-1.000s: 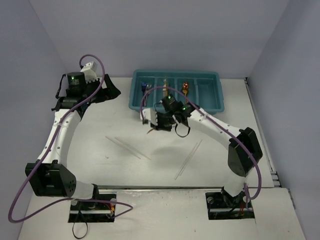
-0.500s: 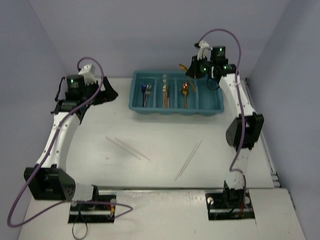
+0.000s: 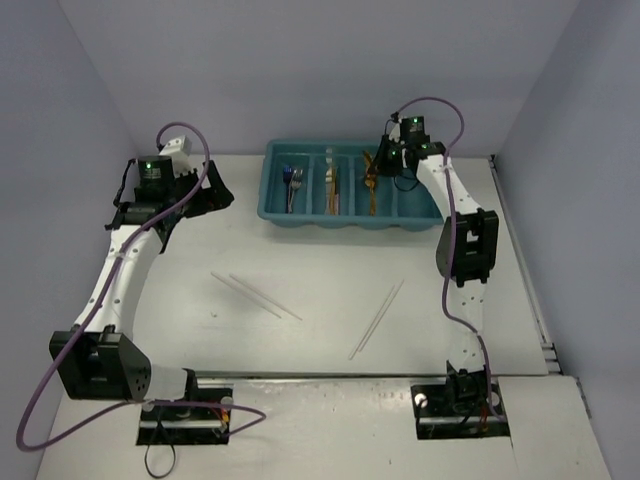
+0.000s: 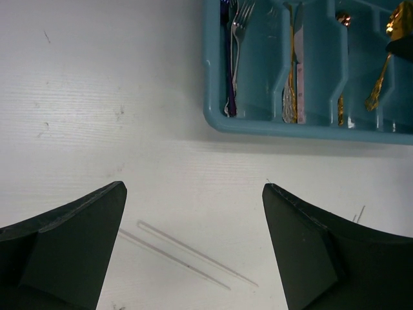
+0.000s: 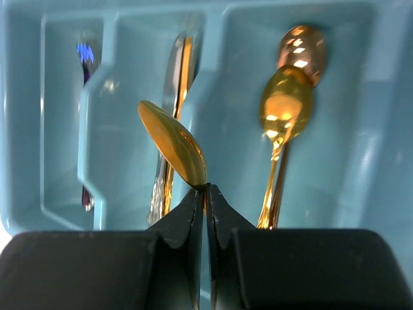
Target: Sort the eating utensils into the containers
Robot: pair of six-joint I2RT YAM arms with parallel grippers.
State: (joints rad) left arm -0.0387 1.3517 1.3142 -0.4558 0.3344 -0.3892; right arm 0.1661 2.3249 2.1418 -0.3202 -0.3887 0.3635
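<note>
Currently, stock stands as follows.

- **Tray** (image 3: 340, 218): far middle of the desk (image 3: 300, 250), four long slots.
- **Left slot:** forks (image 4: 239, 32), filed.
- **Second slot:** knives (image 4: 295, 71), filed.
- **Third slot:** gold spoons (image 5: 284, 116), filed.
- **Right slot** (image 3: 415, 185): seemingly nothing in it, though the arm hides part.
- **In transit:** one gold spoon (image 5: 173, 143), pinched between the clenched fingers of the right hand (image 5: 206, 194). Its bowl shows above the fingertips. It hangs over the tray, above the third slot, not yet laid down.
- **Outstanding:** two pairs of thin pale sticks on the desk, one near left (image 3: 255, 295) and one near right (image 3: 378, 318), both well apart from the tray.
- **Left hand** (image 4: 193, 190): spread wide, grasping nothing, over bare desk left of the tray.

Judgement: metalware is all but sorted. The sticks are left to do, likely for the right slot.
</note>
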